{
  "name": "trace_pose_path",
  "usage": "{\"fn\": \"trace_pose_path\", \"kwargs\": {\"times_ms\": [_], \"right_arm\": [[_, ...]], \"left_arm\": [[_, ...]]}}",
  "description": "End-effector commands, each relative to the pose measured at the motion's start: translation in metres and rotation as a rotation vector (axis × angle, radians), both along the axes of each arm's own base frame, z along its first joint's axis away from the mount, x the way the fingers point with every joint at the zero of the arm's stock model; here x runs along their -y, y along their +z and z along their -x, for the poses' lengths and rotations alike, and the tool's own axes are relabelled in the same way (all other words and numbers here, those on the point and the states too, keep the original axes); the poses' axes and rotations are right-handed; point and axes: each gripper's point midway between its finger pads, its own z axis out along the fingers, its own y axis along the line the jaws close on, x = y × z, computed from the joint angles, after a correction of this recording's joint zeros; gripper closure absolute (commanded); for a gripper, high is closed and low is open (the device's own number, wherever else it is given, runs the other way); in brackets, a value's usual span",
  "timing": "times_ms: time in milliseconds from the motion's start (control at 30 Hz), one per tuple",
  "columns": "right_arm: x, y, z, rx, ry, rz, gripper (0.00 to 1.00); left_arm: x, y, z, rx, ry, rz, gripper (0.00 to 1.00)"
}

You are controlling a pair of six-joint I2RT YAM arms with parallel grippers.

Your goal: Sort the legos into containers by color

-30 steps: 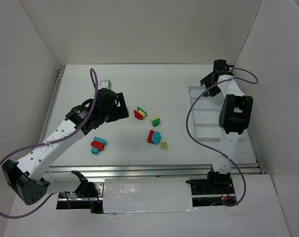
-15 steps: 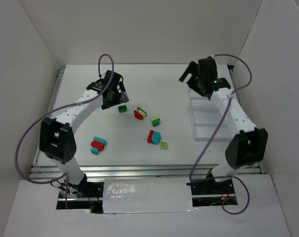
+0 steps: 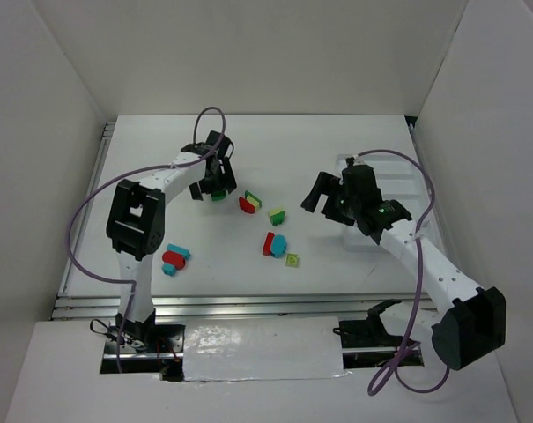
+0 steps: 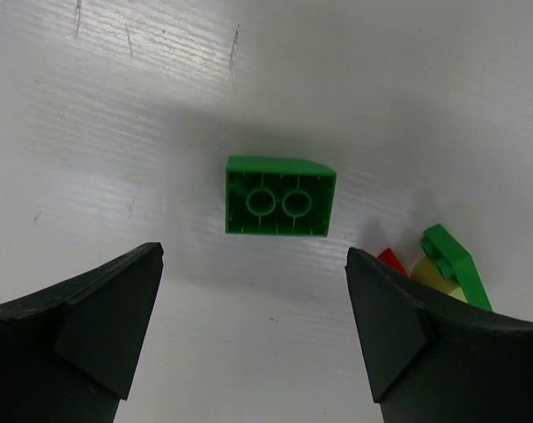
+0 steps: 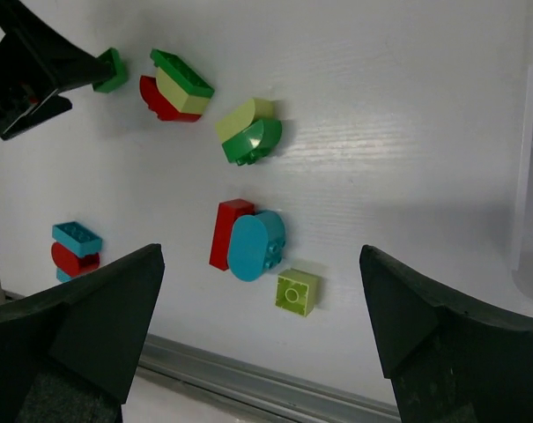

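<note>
– While we are going from the left side, what is lying there first?
– A small heap of cyan and red bricks is lying near the front left of the table. The pieces are touching each other.
– And what is the left gripper doing?
– It is hovering further back, over a dark green brick. Its fingers are standing wide apart and are holding nothing. In the wrist view the brick is lying on the table between them, not touching either one, and it is showing a face with two rings.
– What is lying in the middle?
– Just right of that brick, a red, yellow-green and green stack is lying tilted. Beside it a yellow-green and green piece is resting. Nearer to the front, a red brick and a rounded cyan brick are touching side by side, and a little yellow-green brick is sitting just beside them.
– And on the right?
– The right gripper is hanging between these bricks and the white tray, with its fingers spread wide and gripping nothing. The arm is covering much of the tray, so I cannot tell what is lying in its compartments.
</note>
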Motion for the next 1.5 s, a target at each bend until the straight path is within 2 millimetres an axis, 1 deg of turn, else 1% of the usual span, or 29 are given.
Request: {"fn": "trace_pose_path", "kwargs": {"times_ms": [0,100,200,333,500,600,667,733,767,800,833,867,900,933,967,1000,1033,1067,1100,1133,1167,1200,1233,1267,1300,1333,1400,1433,1467], "right_arm": [[-0.002,0.029,0.001,0.107,0.023,-0.019,0.0],[-0.003,0.027,0.006,0.103,0.038,-0.025,0.0],[-0.005,0.025,0.008,0.11,0.041,-0.04,0.0],[-0.008,0.019,0.011,0.096,0.052,-0.048,0.0],[-0.01,0.019,0.012,0.099,0.059,-0.054,0.0],[-0.011,0.018,0.012,0.096,0.063,-0.055,0.0],[-0.012,0.016,0.013,0.091,0.065,-0.055,0.0],[-0.012,0.016,0.013,0.091,0.066,-0.056,0.0],[-0.014,0.015,0.013,0.088,0.07,-0.055,0.0],[-0.014,0.015,0.014,0.088,0.071,-0.058,0.0],[-0.015,0.015,0.014,0.088,0.074,-0.062,0.0],[-0.018,0.016,0.015,0.091,0.093,-0.079,0.0],[-0.023,0.017,0.017,0.096,0.118,-0.095,0.01],[-0.029,0.02,0.017,0.127,0.149,-0.123,0.01],[-0.037,0.022,0.022,0.131,0.201,-0.164,0.01],[-0.042,0.023,0.024,0.143,0.217,-0.188,0.01],[-0.046,0.025,0.025,0.176,0.218,-0.234,0.01],[-0.05,0.026,0.027,0.188,0.233,-0.264,0.01],[-0.053,0.028,0.028,0.208,0.234,-0.289,0.01],[-0.058,0.03,0.032,0.231,0.234,-0.333,0.01],[-0.064,0.035,0.033,0.264,0.248,-0.359,0.01],[-0.064,0.037,0.032,0.292,0.233,-0.366,0.01],[-0.069,0.043,0.032,0.338,0.248,-0.367,0.01],[-0.082,0.044,0.041,0.347,0.286,-0.356,0.0],[-0.082,0.05,0.033,0.381,0.241,-0.314,0.0],[-0.092,0.049,0.038,0.371,0.249,-0.303,0.01],[-0.092,0.041,0.036,0.362,0.212,-0.291,0.02],[-0.092,0.046,0.033,0.393,0.194,-0.309,0.02],[-0.095,0.046,0.035,0.404,0.198,-0.324,0.03]], "left_arm": [[-0.002,-0.006,-0.014,0.012,0.003,-0.004,0.03],[-0.006,-0.011,-0.017,0.005,0.008,-0.011,0.05],[-0.012,-0.022,-0.019,-0.014,0.014,-0.021,0.09],[-0.012,-0.032,-0.023,-0.032,0.002,-0.03,0.11],[-0.009,-0.037,-0.026,-0.034,-0.005,-0.021,0.13],[-0.009,-0.038,-0.028,-0.04,-0.012,-0.022,0.19],[-0.008,-0.038,-0.028,-0.043,-0.009,-0.014,0.25],[-0.007,-0.04,-0.025,-0.051,-0.003,-0.01,0.3],[-0.007,-0.044,-0.021,-0.062,-0.002,-0.004,0.32],[-0.006,-0.041,-0.021,-0.054,0.0,0.006,0.37],[-0.005,-0.04,-0.021,-0.046,0.001,0.013,0.5],[-0.005,-0.042,-0.017,-0.056,0.001,0.016,0.59],[-0.004,-0.034,-0.016,-0.046,0.001,0.025,0.79],[-0.003,-0.036,-0.009,-0.056,0.002,0.041,0.86],[0.0,-0.021,-0.008,-0.027,-0.002,0.072,0.91],[0.006,-0.012,-0.01,0.006,0.001,0.113,0.95],[0.009,-0.014,0.002,-0.006,0.004,0.145,0.96],[0.022,0.013,0.007,0.039,-0.018,0.233,0.99],[0.032,0.023,0.011,0.059,0.001,0.297,1.0],[0.042,0.026,0.022,0.067,0.002,0.337,1.0],[0.053,0.053,0.028,0.12,-0.011,0.4,1.0],[0.067,0.065,0.035,0.121,0.011,0.471,1.0],[0.085,0.071,0.05,0.116,-0.007,0.503,1.0],[0.097,0.094,0.056,0.16,-0.023,0.546,1.0],[0.107,0.103,0.062,0.166,0.004,0.577,1.0],[0.127,0.119,0.075,0.175,-0.006,0.615,1.0],[0.143,0.13,0.086,0.177,0.001,0.649,1.0],[0.157,0.138,0.099,0.174,-0.024,0.676,1.0],[0.165,0.145,0.102,0.182,-0.015,0.715,1.0]]}}
